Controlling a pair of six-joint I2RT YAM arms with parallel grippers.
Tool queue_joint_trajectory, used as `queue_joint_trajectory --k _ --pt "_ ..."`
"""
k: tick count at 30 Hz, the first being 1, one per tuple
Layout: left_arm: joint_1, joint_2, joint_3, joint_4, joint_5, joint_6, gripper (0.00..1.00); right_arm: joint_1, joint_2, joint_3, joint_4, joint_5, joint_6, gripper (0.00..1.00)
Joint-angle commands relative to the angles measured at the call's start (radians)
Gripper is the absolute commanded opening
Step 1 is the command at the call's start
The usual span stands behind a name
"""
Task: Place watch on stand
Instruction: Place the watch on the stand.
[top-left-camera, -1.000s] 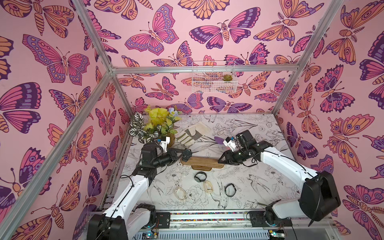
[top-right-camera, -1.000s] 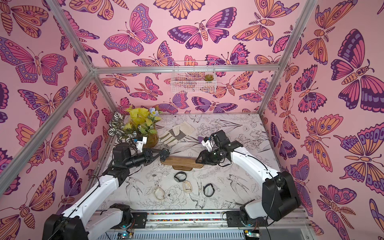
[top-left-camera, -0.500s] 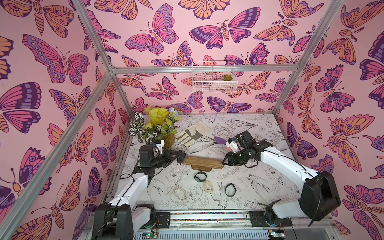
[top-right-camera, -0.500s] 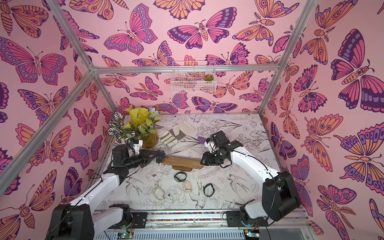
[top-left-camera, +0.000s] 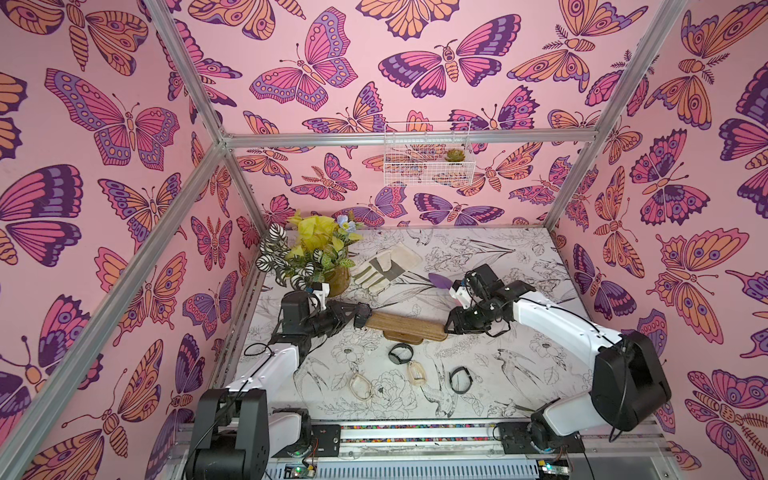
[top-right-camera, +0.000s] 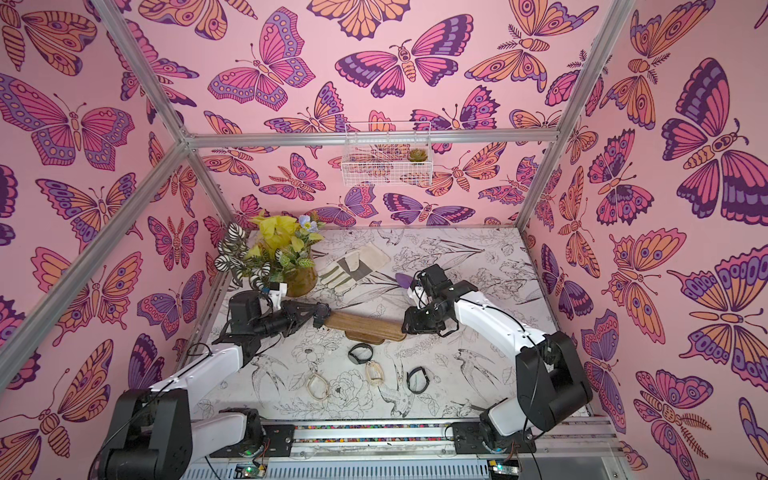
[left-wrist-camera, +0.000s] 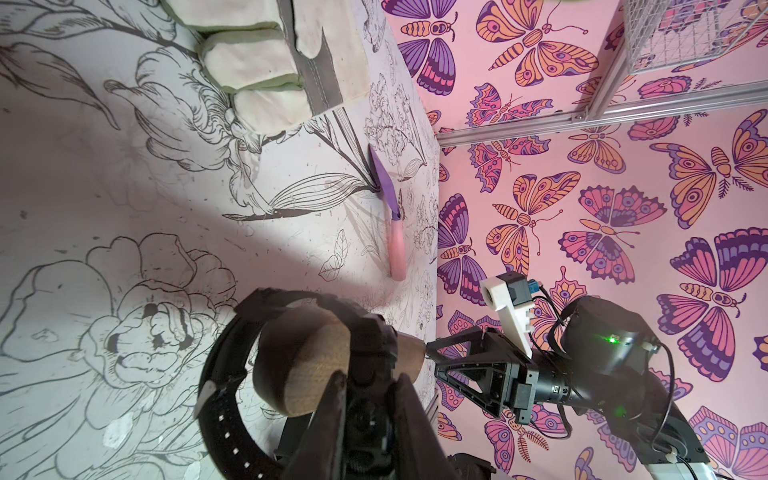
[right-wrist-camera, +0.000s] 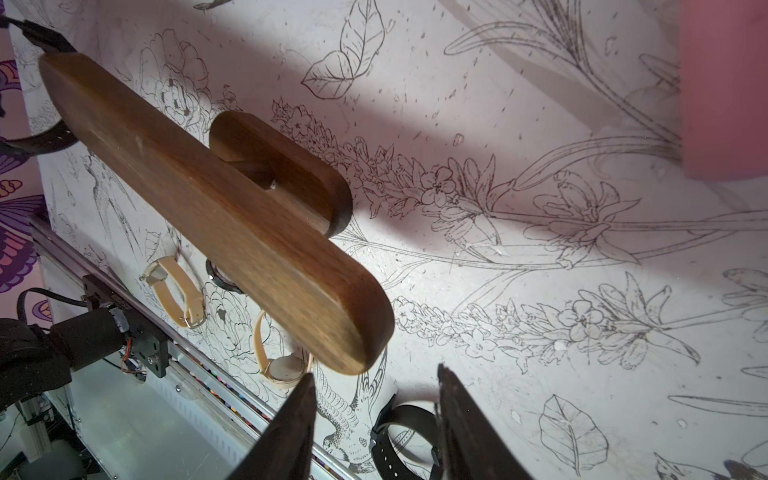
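While left end effector grips watch, strap ringing stand left end, right end effector, released, flanks right end: probable backstop.

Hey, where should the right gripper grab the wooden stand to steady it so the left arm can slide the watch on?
Grip the stand's free rounded end, nearest the right gripper, coming in end-on along the bar. That end overhangs the small base, so the fingers could likely pinch its front and back long sides, well away from the watch at the far end.
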Motion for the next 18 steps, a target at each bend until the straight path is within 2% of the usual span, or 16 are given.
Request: queue_joint_trajectory --k 1,4,13,18 --pt "0.007 0.028 -0.022 0.105 0.026 -0.033 0.10 0.014 0.006 -0.009 -0.011 0.021 0.008 0.49" --pt "0.006 0.086 -0.036 0.175 0.039 -0.065 0.09 0.028 0.008 -0.010 -0.010 0.015 0.014 0.49" --pt "-0.018 0.111 -0.080 0.244 0.038 -0.073 0.10 0.043 0.031 -0.005 -0.004 0.025 0.045 0.48" --pt "-0.020 0.123 -0.096 0.247 0.063 -0.068 0.10 0.043 0.065 0.010 0.020 0.067 0.046 0.44"
